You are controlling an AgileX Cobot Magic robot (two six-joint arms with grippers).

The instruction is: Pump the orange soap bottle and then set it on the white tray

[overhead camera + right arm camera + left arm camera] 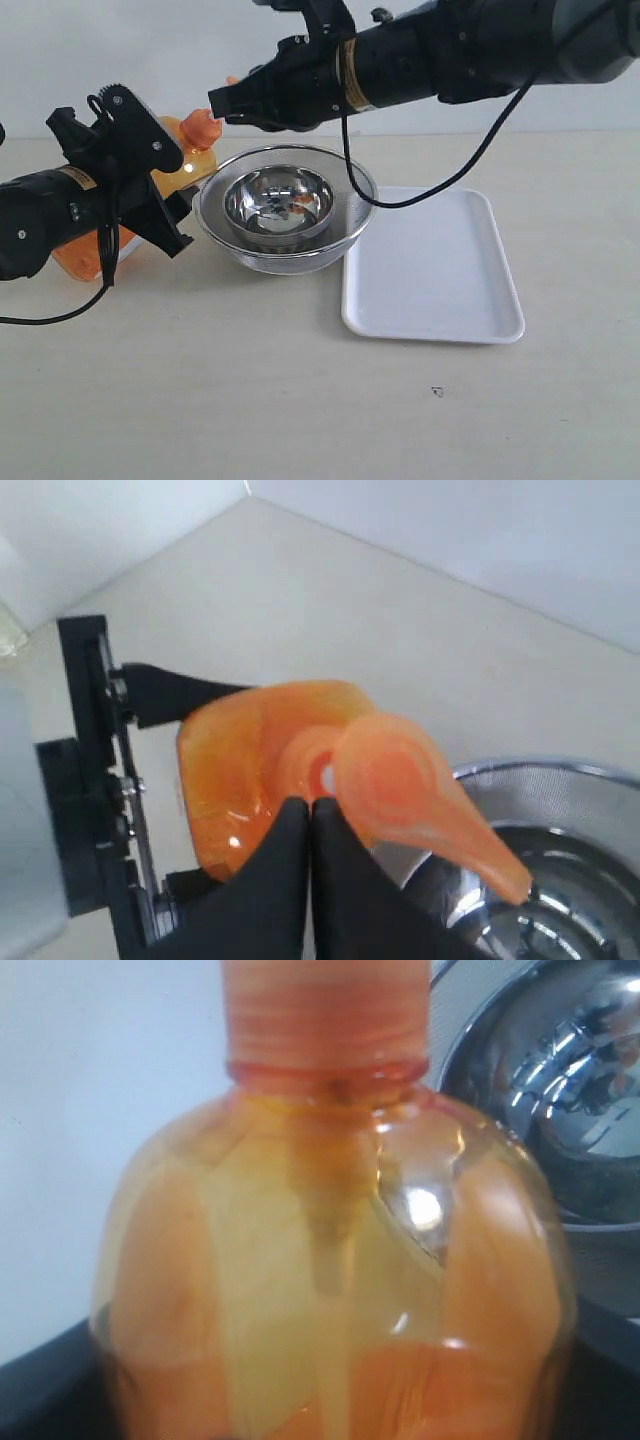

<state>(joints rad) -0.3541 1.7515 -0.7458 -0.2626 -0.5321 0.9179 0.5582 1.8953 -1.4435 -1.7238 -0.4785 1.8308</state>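
The orange soap bottle (pixel 193 160) stands left of the strainer and leans toward it, its orange pump head (pixel 203 127) at the top. My left gripper (pixel 160 205) is shut on the bottle's body, which fills the left wrist view (pixel 330 1290); black fingers (pixel 45 1385) show only at its edges. My right gripper (pixel 222 103) is shut, with its tips (pixel 310 808) right by the pump head (pixel 400 780), beside the stem. I cannot tell whether they touch. The white tray (pixel 430 265) lies flat at the right, with nothing on it.
A round steel mesh strainer (pixel 285 205) holding a steel bowl (pixel 278 200) stands between the bottle and the tray, touching the tray's left rim. A black cable (pixel 470 160) hangs from the right arm over the strainer. A white wall runs behind the table.
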